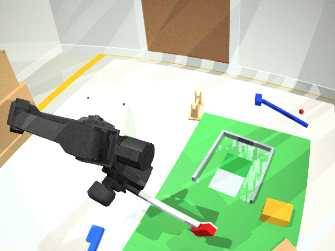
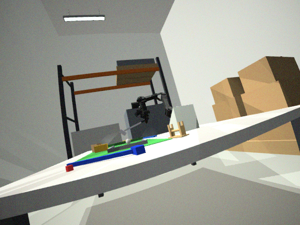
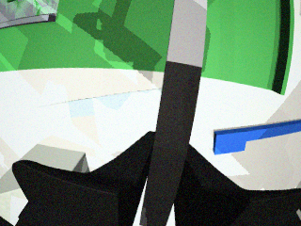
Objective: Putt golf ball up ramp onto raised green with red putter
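The tool is clamped on the dark grip end of the red putter, whose pale shaft runs out from between the black fingers and slants down over the green mat. The putter's red head is low over the near part of the mat; whether it touches the mat I cannot tell. In the top view the golf ball does not show, but the exterior view has the white golf ball on the mat, just below the putter's head. Farther along the mat stands a grey three-sided frame around the ramp, its open side toward the putter. A yellow block sits on the mat near the frame's right rail. On the white tabletop a blue piece lies left of the mat, a small wooden stand sits at the mat's far corner, and a blue mallet lies beyond it beside a tiny red cube.
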Controlling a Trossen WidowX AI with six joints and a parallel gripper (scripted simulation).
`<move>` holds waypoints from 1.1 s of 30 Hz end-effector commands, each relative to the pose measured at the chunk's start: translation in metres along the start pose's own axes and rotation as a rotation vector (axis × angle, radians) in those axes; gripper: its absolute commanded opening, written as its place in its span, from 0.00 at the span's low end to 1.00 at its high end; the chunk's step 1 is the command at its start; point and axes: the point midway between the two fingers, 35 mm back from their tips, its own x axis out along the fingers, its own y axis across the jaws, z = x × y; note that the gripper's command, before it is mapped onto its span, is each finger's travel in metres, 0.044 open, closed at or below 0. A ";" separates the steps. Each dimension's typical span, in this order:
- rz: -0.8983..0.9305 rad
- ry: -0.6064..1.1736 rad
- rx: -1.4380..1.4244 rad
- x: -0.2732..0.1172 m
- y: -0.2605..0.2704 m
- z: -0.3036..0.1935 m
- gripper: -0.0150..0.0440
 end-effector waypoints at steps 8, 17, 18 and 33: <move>-0.021 0.008 0.067 0.009 -0.011 -0.011 0.25; -0.025 0.007 0.067 0.039 -0.012 -0.012 0.25; -0.025 0.007 0.067 0.039 -0.012 -0.012 0.25; -0.025 0.006 0.068 0.060 -0.013 -0.012 0.25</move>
